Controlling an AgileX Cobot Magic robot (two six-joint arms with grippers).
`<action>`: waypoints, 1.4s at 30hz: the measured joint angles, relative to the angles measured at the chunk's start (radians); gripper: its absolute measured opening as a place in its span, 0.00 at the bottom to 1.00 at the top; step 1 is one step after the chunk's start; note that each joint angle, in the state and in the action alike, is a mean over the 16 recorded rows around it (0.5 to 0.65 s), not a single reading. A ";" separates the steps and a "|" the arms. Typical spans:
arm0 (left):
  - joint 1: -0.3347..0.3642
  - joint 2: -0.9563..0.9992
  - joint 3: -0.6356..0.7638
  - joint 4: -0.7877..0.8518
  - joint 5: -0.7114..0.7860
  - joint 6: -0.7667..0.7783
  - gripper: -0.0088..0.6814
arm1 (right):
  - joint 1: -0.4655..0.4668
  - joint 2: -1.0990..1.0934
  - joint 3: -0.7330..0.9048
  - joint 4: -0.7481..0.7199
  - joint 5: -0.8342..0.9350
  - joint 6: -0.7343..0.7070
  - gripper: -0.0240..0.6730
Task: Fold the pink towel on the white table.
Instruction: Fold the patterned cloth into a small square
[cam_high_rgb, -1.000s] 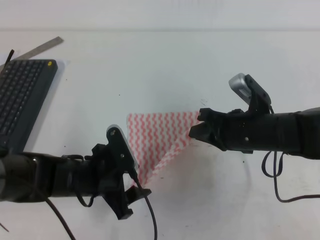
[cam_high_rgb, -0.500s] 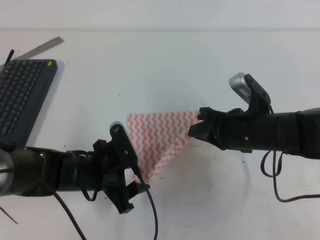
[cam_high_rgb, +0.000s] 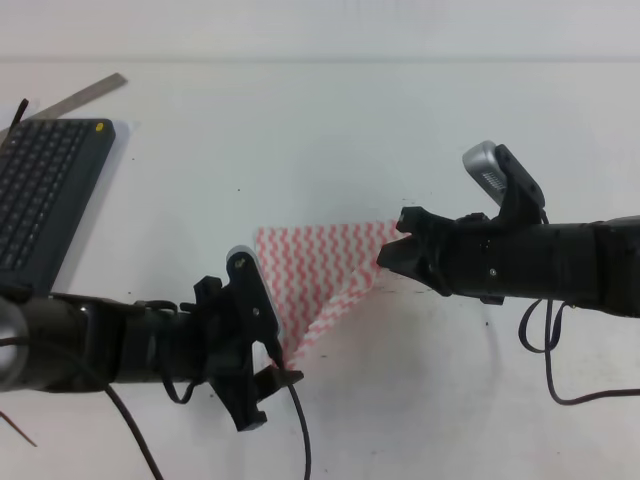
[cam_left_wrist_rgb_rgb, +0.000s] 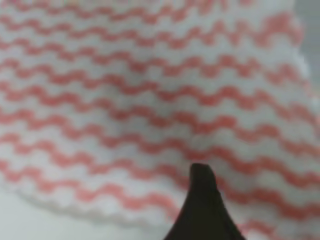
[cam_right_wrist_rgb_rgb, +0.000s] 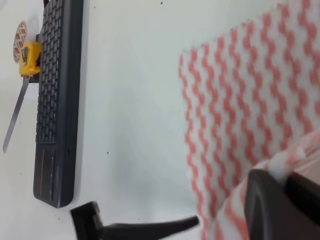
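At about nine o'clock a dark keyboard (cam_high_rgb: 45, 200) lies apart from the work. The left gripper (cam_high_rgb: 262, 385) sits at the low, seven-o'clock tip of the pink towel (cam_high_rgb: 315, 280); whether its jaws are closed I cannot tell, as its wrist view shows only cloth and one dark finger. The towel lies mid-way across the white table (cam_high_rgb: 330, 130) as a triangle — probably a diagonal fold. At three o'clock the right gripper (cam_high_rgb: 398, 250) is pinched on the towel's corner, likely holding it so the fold keeps its line.
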 joint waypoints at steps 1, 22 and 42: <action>0.000 0.002 -0.001 0.000 0.001 0.002 0.63 | 0.000 0.000 0.000 0.001 0.000 -0.002 0.02; -0.001 0.027 -0.008 -0.003 -0.014 0.011 0.21 | -0.001 -0.003 0.000 0.017 0.000 -0.031 0.02; -0.001 -0.041 -0.007 -0.001 -0.055 -0.057 0.01 | -0.001 -0.006 0.001 -0.005 0.005 -0.036 0.02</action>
